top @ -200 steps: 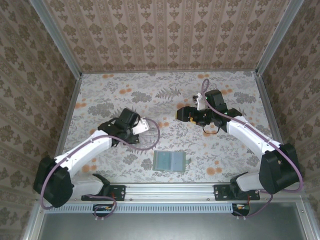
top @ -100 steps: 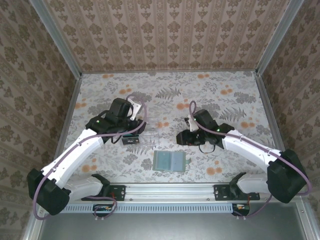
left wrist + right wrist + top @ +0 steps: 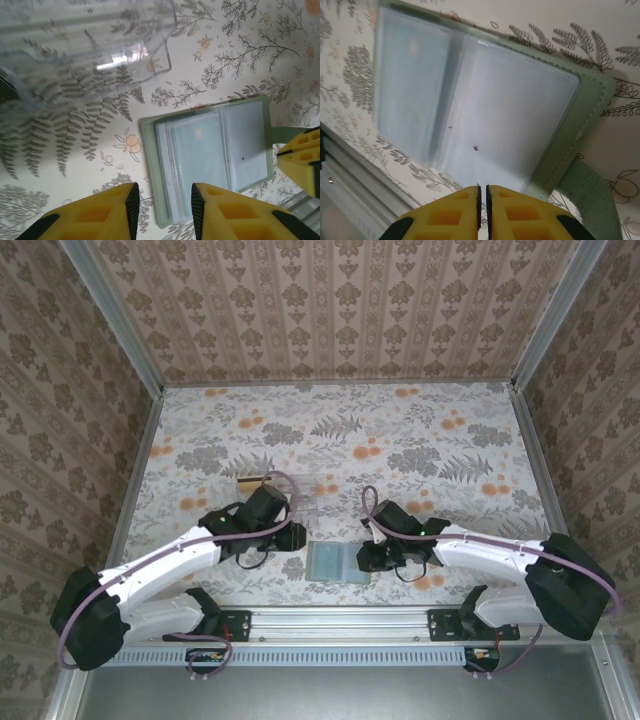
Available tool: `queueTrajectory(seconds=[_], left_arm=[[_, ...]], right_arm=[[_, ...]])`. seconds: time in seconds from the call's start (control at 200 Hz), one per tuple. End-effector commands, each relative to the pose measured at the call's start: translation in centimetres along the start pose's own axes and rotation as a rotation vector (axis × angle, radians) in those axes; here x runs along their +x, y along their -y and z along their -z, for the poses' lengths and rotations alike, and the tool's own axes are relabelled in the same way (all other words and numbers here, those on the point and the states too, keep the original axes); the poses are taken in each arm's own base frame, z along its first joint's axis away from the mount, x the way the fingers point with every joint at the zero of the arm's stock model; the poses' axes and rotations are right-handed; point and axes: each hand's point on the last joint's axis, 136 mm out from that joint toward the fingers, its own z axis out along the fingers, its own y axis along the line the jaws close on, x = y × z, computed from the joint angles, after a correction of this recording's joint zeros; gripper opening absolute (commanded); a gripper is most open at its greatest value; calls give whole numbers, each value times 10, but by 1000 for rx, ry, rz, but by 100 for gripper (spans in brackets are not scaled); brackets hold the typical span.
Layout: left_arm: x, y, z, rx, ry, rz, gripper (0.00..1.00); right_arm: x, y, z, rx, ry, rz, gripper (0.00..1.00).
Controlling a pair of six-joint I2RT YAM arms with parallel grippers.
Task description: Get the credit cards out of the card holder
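Observation:
The card holder (image 3: 338, 562) lies open and flat near the table's front edge, pale green outside with clear sleeves inside. A pale teal credit card (image 3: 197, 150) shows behind the sleeve of one panel (image 3: 410, 85). My left gripper (image 3: 291, 539) is open just left of the holder; in the left wrist view the left gripper (image 3: 164, 202) straddles the card holder's (image 3: 250, 155) green outer edge. My right gripper (image 3: 369, 558) is at the holder's right side. In the right wrist view the right gripper (image 3: 482, 196) is shut over the card holder's (image 3: 520, 115) near edge, with nothing seen between the pads.
A clear plastic compartment tray (image 3: 292, 502) stands just behind the left gripper, and fills the upper left of the left wrist view (image 3: 85, 55). A small tan strip (image 3: 250, 480) lies in its back left part. The metal rail (image 3: 340, 620) runs along the near edge, close to the holder.
Both arms have swung in from mid-table to the holder at the front. The right gripper went from wide open to shut. The left gripper left the tray and narrowed somewhat.

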Motion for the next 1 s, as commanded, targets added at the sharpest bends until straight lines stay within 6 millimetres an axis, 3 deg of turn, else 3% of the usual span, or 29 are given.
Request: queueTrajectory(seconds=[0.0, 0.21, 0.325, 0.605, 0.78, 0.995], left_arm=[[0, 11, -7, 48, 33, 77, 35], [5, 15, -18, 68, 50, 108, 31], [7, 18, -23, 78, 42, 125, 28], [22, 16, -37, 103, -6, 162, 20], [30, 17, -46, 123, -42, 164, 19], [33, 22, -55, 138, -76, 154, 20]], right_arm=[[-3, 13, -10, 55, 23, -15, 13], [-9, 37, -19, 163, 7, -9, 10], [-14, 40, -15, 168, 15, -4, 11], [-29, 5, 3, 61, 65, 11, 20], [-34, -7, 5, 38, 76, 16, 20], [-23, 29, 2, 186, 72, -42, 20]])
